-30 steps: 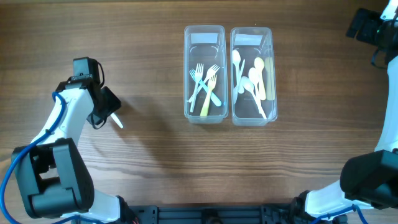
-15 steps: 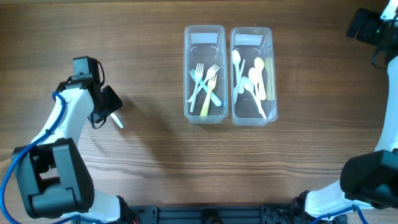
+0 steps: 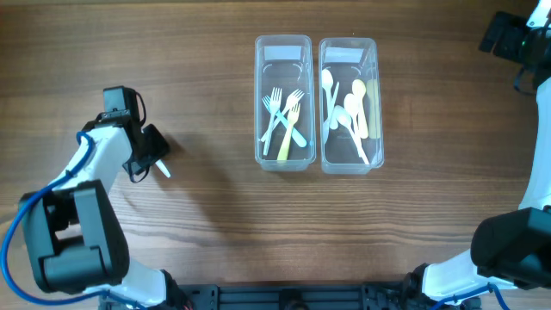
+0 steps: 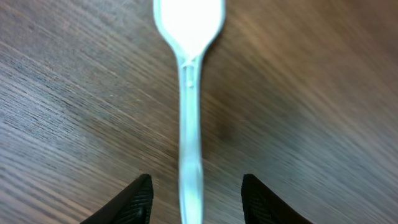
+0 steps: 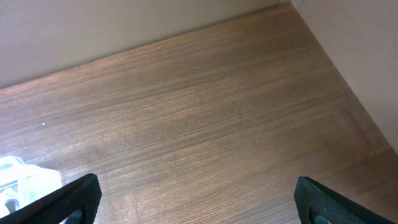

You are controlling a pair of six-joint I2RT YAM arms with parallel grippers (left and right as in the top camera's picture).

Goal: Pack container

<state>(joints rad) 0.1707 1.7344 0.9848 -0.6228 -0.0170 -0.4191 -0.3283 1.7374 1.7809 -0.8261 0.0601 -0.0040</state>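
i am holding my left gripper point(image 4: 194, 200) low over the dark wood-grain table point(image 4: 323, 74). its jaws are standing partly apart, one on each side of the white spoon point(image 4: 189, 93), gripping nothing. the spoon is sitting at the table's left, well apart from the two clear tubs at centre: forks are lying in the left container point(image 3: 257, 103), spoons in the right container point(image 3: 377, 103). my right gripper point(image 5: 196, 198) is gaping wide on nothing near the far right corner, where a pale wall point(image 5: 93, 25) is meeting the wood.
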